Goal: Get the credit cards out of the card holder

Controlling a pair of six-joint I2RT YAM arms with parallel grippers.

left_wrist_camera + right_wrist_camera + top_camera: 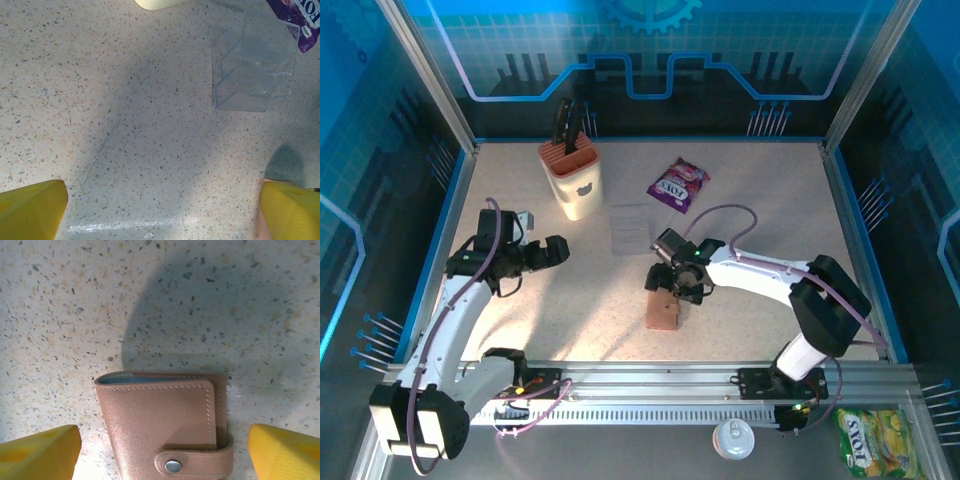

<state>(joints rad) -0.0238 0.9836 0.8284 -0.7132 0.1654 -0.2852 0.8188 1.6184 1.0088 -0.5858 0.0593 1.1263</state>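
The card holder (pixel 160 420), a tan-brown leather wallet, lies folded shut on the speckled table with its strap tab snapped over the cover. A thin grey-blue edge shows at its open side. The credit cards are hidden inside it. My right gripper (pixel 164 440) hovers over the card holder, open, with a yellow finger on each side and apart from the leather. In the top view the card holder (pixel 662 312) sits at centre front, partly under my right gripper (pixel 672 285). My left gripper (pixel 560 250) is open over bare table, and its own view (pixel 162 205) has nothing between the fingers.
A clear plastic tray (pixel 630 228) (pixel 252 75) stands behind the card holder. A purple snack packet (pixel 678 184) (pixel 300 20) lies further back. A cream and orange knife block (pixel 575 180) stands at back left. Blue walls ring the table (pixel 770 200).
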